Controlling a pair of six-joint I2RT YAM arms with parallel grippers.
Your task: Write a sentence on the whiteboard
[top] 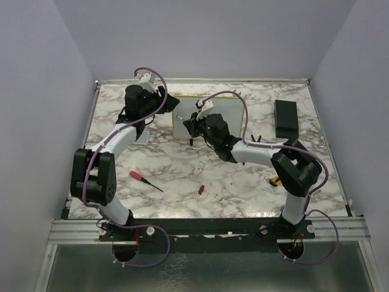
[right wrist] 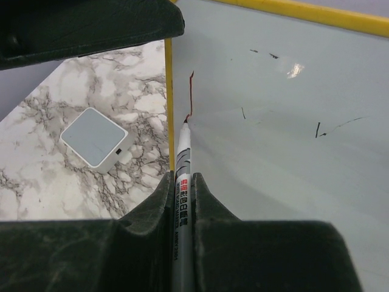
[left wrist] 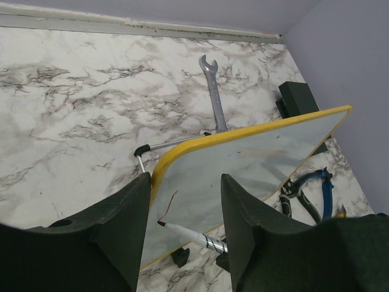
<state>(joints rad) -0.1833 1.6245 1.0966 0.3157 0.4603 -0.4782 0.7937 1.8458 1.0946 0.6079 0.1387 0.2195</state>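
Observation:
The whiteboard (top: 222, 112) stands upright at the back middle, yellow-framed, and also shows in the left wrist view (left wrist: 255, 158) and the right wrist view (right wrist: 292, 121). My right gripper (top: 193, 125) (right wrist: 181, 179) is shut on a white marker (right wrist: 183, 164) (left wrist: 188, 234) whose tip touches the board near its left edge. Of the sentence only one short dark-red stroke (right wrist: 191, 94) (left wrist: 168, 204) shows, plus a few stray marks. My left gripper (top: 167, 106) (left wrist: 185, 179) is partly open, at the board's upper left corner.
A grey square pad (right wrist: 94, 137) lies left of the board. A wrench (left wrist: 213, 85) and a black box (top: 285, 118) lie behind and right of it, blue pliers (left wrist: 319, 188) to its right. A red-handled screwdriver (top: 143, 178) and a small red cap (top: 201, 190) lie nearer.

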